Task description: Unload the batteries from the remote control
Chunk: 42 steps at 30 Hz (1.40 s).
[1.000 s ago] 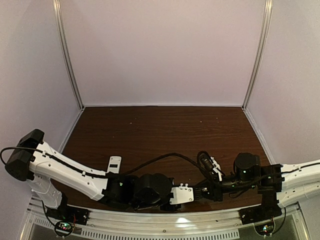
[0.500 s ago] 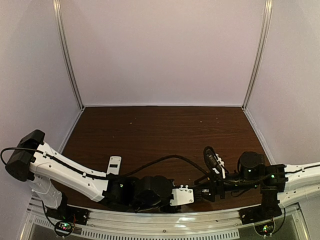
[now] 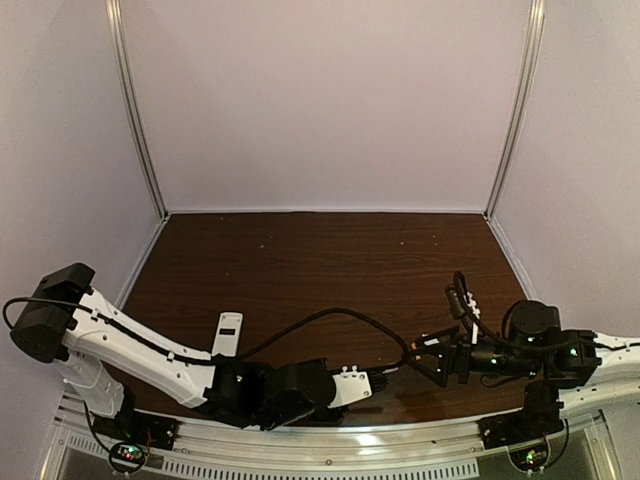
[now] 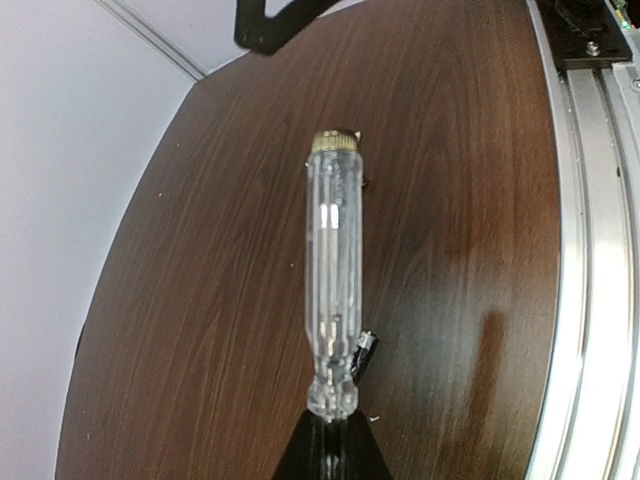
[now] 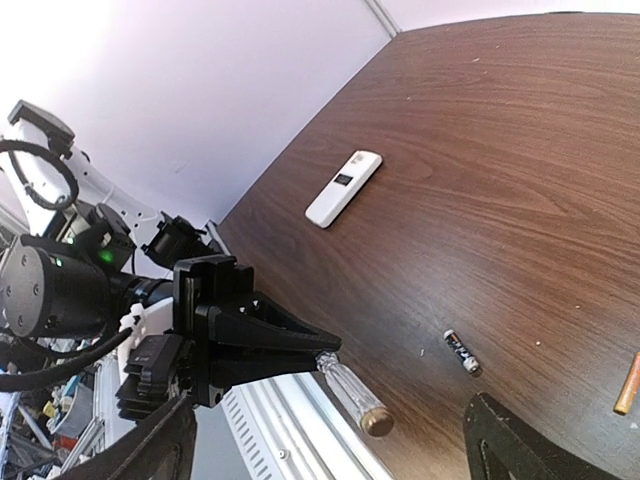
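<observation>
Batteries [image 5: 462,352] lie loose just ahead of the spread right hand [image 5: 326,405].

Clear-handled screwdriver [image 4: 333,290] with a brass end cap, level above the dark wood surface [image 3: 330,260]; metal rail [image 4: 590,250] along its edge.

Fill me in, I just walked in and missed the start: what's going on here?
The left hand is shut on a clear-handled screwdriver near the front edge of the table. The right hand is open beside it, holding nothing. The remote control lies apart, back up, its dark recess showing. A dark battery and an orange battery lie loose on the table, so the unloading looks done or nearly so.
</observation>
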Available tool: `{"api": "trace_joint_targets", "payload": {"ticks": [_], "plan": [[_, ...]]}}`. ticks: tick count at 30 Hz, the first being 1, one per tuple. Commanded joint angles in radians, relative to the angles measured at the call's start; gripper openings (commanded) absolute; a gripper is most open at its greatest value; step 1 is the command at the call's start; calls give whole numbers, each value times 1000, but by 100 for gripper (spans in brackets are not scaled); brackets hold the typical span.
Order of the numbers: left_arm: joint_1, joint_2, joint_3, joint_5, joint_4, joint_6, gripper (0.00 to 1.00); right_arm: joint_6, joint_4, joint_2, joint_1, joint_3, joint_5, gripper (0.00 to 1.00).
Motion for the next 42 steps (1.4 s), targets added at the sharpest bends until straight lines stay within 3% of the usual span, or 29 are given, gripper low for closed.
{"api": "trace_joint_targets", "payload": {"ticks": [1,9,16,29,42], "plan": [[-3,-23,-27,-100,0,-85,0,31,-119,-97,6,-5,149,94],[70,-48,-68,-119,-86,-279,0,65,-172,-220,6,-26,187,95],[225,-86,-134,-16,-142,-449,0,83,-172,-226,6,-37,179,95],[385,-57,-168,80,-196,-573,0,99,-161,-234,5,-55,158,96],[451,28,-163,116,-162,-571,0,104,-167,-252,6,-59,153,96]]}}
